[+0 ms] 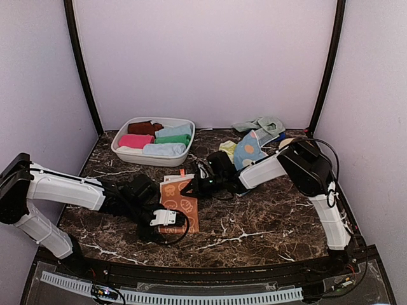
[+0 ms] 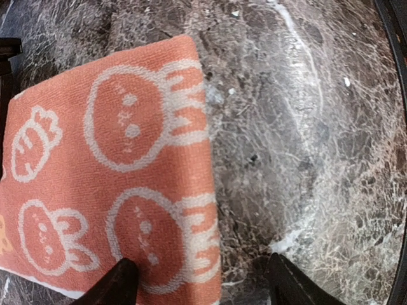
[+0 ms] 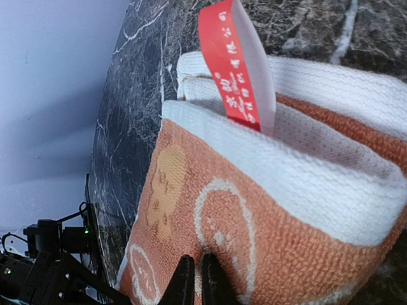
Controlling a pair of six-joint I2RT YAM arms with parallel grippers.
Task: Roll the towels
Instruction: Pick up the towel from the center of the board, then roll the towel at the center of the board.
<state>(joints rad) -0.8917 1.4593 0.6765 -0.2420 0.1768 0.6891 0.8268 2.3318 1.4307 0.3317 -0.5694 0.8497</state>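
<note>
Roughly midway between the side edges of the table (image 1: pixel 267 216), the peach-orange towel (image 1: pixel 181 206) lies print-up, its far end folded over, with a red tag (image 3: pixel 232 63) sticking out. The left gripper (image 2: pixel 202 286) gapes wide, straddling the towel's near edge and holding nothing. The right gripper (image 3: pixel 194 283) is closed, its tips against the folded end; I cannot tell whether they pinch cloth.

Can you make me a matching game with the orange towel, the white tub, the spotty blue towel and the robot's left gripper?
Things:
1. orange towel
2. white tub
3. spotty blue towel
4. left gripper

Clues:
A. open wide
B. holds rolled towels
C. has bunny pictures on it
D. lies crumpled at the back right

Pairs: 1-C, 2-B, 3-D, 4-A
</note>
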